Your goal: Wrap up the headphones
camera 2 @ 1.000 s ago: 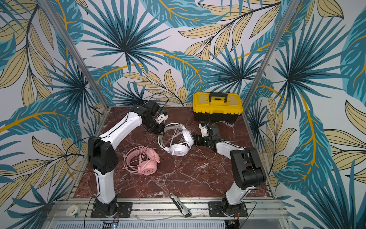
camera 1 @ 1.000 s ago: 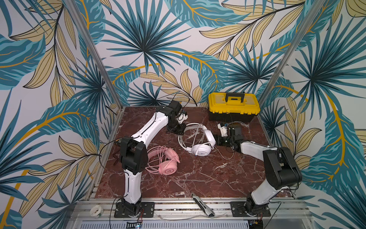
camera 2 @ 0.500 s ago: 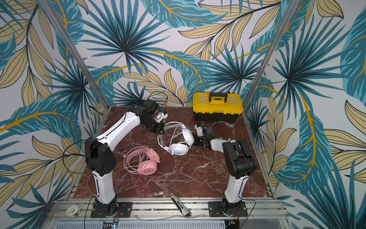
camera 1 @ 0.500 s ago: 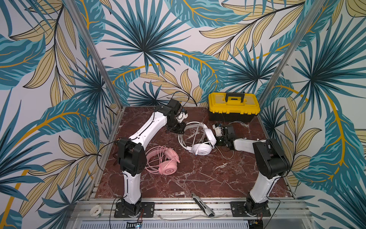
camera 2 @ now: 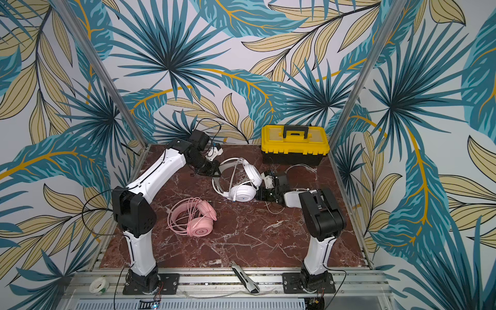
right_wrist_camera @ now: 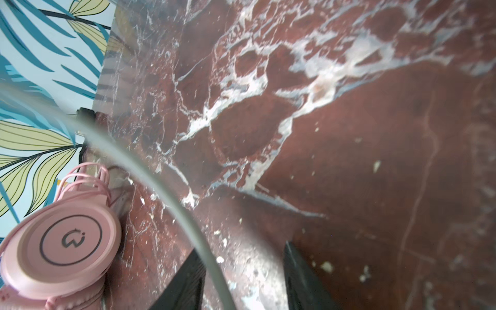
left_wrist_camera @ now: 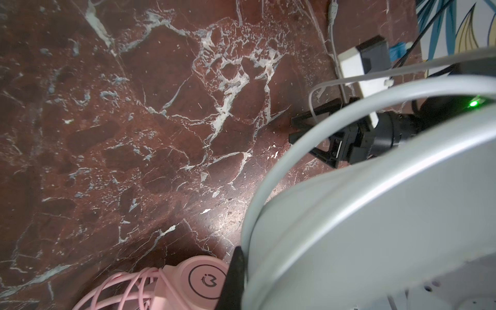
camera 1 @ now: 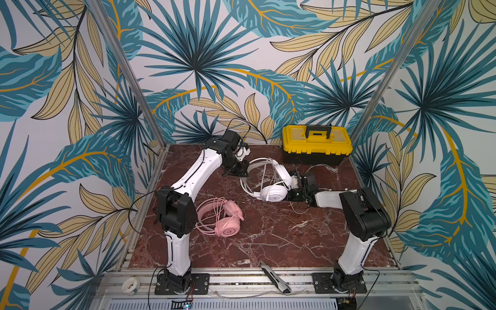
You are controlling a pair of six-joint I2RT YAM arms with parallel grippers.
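Red marble tabletop [camera 1: 268,241]: pink headset [camera 1: 228,228], lower left, looks wrapped. White headset [camera 1: 273,193], centre, is unfinished. Your left gripper [camera 1: 242,173] pinches its headband [camera 1: 257,161]; your right gripper [right_wrist_camera: 241,252] is half-open astride the cable [right_wrist_camera: 161,182].

Toolbox [camera 1: 316,145] at table [camera 1: 268,241] back-right corner; first headset [camera 1: 273,192] left-front of it; second headset [camera 1: 228,229] nearer left edge and front; knife [camera 1: 275,277] beyond front edge.

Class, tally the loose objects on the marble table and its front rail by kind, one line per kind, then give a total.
Over-ear headsets: 2 (pink plastic headset, white plastic headset)
Yellow-and-black plastic toolbox: 1
Grey metal utility knife: 1
White tape roll: 1
Total: 5
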